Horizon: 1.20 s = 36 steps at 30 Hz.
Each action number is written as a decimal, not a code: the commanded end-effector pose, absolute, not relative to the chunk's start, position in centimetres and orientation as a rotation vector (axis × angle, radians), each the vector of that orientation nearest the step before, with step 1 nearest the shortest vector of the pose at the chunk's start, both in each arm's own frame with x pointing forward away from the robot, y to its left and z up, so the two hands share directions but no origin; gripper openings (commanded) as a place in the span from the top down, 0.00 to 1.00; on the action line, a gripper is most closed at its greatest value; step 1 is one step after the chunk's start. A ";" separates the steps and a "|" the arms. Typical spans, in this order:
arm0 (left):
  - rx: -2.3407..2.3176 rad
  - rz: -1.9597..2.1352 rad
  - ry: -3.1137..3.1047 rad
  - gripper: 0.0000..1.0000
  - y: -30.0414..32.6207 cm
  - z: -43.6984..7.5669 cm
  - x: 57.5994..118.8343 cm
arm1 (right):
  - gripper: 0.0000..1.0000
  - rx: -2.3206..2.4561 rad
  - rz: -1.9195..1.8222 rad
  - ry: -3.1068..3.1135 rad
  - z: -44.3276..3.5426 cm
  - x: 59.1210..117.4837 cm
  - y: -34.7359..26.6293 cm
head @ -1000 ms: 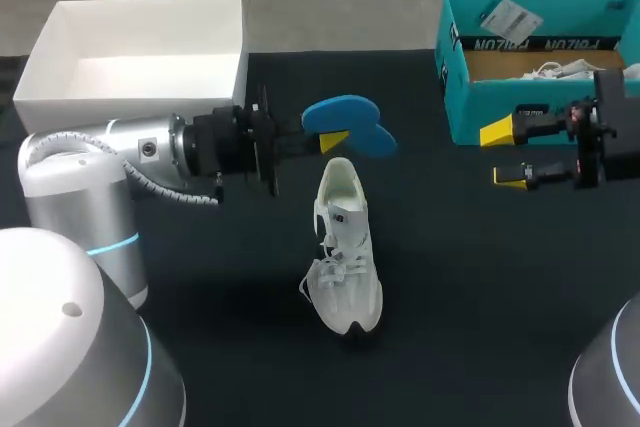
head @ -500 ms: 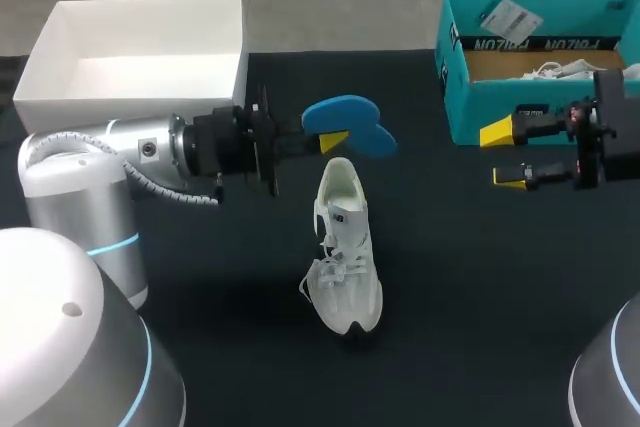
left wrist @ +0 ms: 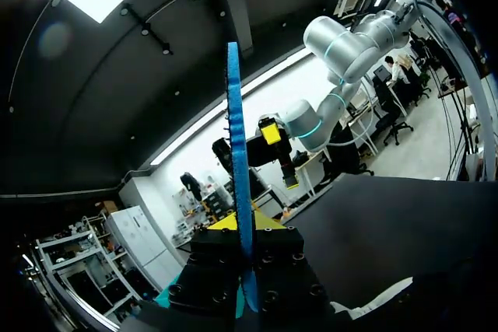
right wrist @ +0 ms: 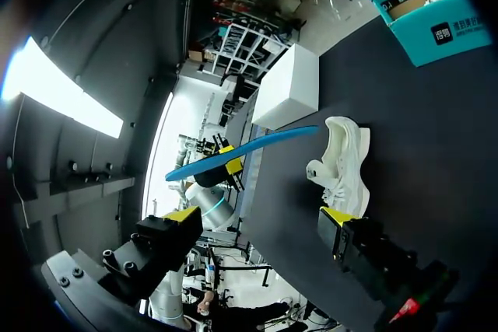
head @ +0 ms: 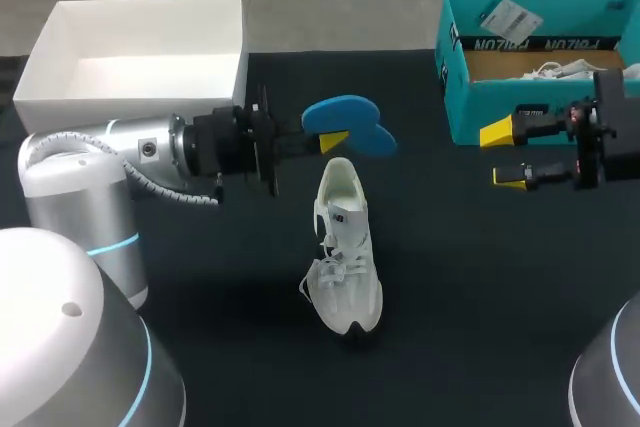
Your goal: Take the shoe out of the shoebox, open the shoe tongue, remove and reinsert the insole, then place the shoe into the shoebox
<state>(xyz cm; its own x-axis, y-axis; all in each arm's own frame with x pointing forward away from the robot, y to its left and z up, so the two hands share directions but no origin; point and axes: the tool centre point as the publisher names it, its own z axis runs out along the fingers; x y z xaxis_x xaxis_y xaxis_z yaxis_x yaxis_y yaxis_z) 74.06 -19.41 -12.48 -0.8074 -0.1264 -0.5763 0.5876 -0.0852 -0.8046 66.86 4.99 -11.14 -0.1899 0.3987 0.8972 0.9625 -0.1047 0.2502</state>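
Note:
A white shoe (head: pixel 345 257) stands upright on the black table, toe toward me; it also shows as the shoe (right wrist: pixel 342 165) ahead of my right gripper. Above its heel hangs the blue insole (head: pixel 345 125), with my left gripper (head: pixel 333 142) shut on its near edge. In the left wrist view the insole (left wrist: pixel 237 161) rises edge-on from between the left gripper's (left wrist: pixel 241 221) yellow tips. My right gripper (head: pixel 508 155) hovers wide open in front of the teal shoebox (head: pixel 520 97), holding nothing. From the right gripper (right wrist: pixel 257 215), the insole (right wrist: pixel 241 149) shows as a blue arc.
A white open box (head: pixel 140 52) sits at the back left, behind my left arm. The teal shoebox (right wrist: pixel 424 13) at the back right holds another white shoe (head: pixel 560 69). Bare black table lies between the shoe and my right gripper.

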 end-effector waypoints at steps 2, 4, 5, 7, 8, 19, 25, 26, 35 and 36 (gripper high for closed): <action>0.500 -1.940 1.715 1.00 -19.5 -12.4 74.0 | 0.00 -1.508 -1.286 -1.603 -11.2 66.9 5.1; 0.500 -1.940 1.715 1.00 -19.5 -12.4 74.0 | 0.00 -1.508 -1.286 -1.603 -11.2 66.9 5.1; 0.500 -1.940 1.715 1.00 -19.5 -12.4 74.0 | 0.00 -1.508 -1.286 -1.603 -11.2 66.9 5.1; 0.500 -1.940 1.715 1.00 -19.5 -12.4 74.0 | 0.00 -1.508 -1.286 -1.603 -11.2 66.9 5.1; 0.500 -1.940 1.715 1.00 -19.5 -12.4 74.0 | 0.00 -1.508 -1.286 -1.603 -11.2 66.9 5.1; 0.500 -1.940 1.715 1.00 -19.5 -12.4 74.0 | 0.00 -1.508 -1.286 -1.603 -11.2 66.9 5.1; 0.188 -2.096 1.881 1.00 -18.5 -11.7 72.8 | 0.00 -1.508 -1.286 -1.603 -11.2 66.9 5.1; 0.150 -2.104 1.908 1.00 -18.4 -11.6 72.7 | 0.00 -1.508 -1.286 -1.603 -11.2 66.9 5.1; -0.170 -2.318 2.127 1.00 -17.2 -9.7 73.2 | 0.00 -1.508 -1.286 -1.603 -11.2 66.9 5.1; -0.226 -2.362 2.148 1.00 -17.2 -9.7 73.1 | 0.00 -1.508 -1.286 -1.603 -11.2 66.9 5.1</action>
<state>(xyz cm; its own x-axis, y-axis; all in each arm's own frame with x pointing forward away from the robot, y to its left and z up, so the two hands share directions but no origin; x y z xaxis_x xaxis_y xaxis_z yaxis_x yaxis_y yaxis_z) 73.37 -17.96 -10.28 -0.9815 -0.1334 -0.1371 0.1544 -0.1300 -0.9794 66.86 4.99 -11.13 -0.1898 0.3989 0.8971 0.9625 -0.1048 0.2502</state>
